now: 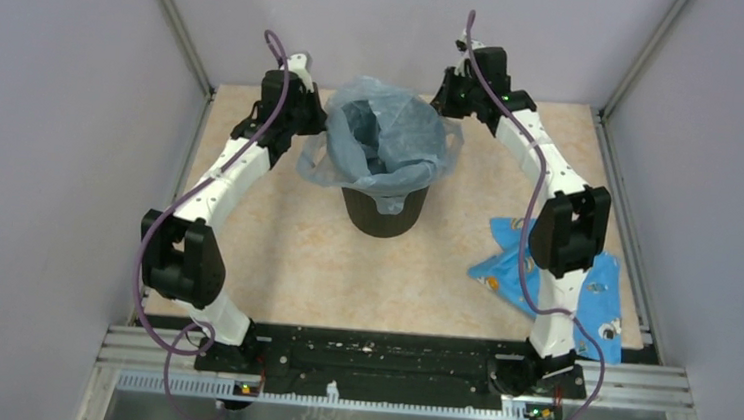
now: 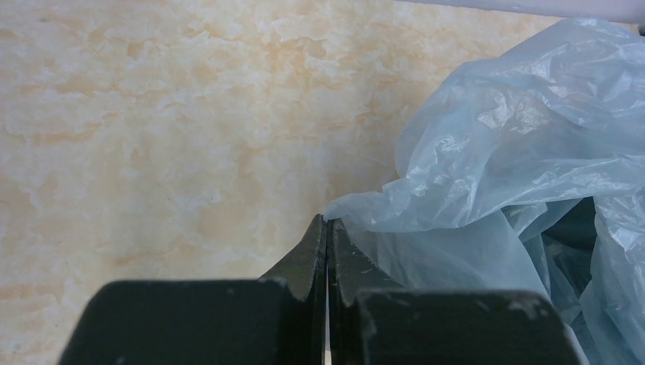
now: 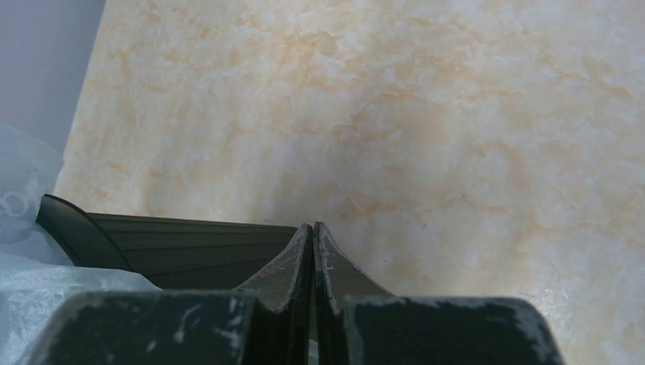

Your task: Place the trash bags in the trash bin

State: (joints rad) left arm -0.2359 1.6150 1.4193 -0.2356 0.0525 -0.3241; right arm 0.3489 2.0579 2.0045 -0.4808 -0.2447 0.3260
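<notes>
Upper middle, we reckon the trash bag (image 1: 386, 131) is mostly in the trash bin (image 1: 384, 216), its edges untucked. The left gripper (image 2: 327, 222) pinches its film, and the right gripper (image 3: 312, 226) is closed on nothing visible.

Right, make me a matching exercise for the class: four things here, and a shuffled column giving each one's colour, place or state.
1 trash bag
2 trash bin
3 blue printed sheet
4 left gripper

A black, tapering
B shut at the bag's edge
C lying by the right arm
D pale blue, draped over the bin's rim

Pairs: 1-D, 2-A, 3-C, 4-B
</notes>
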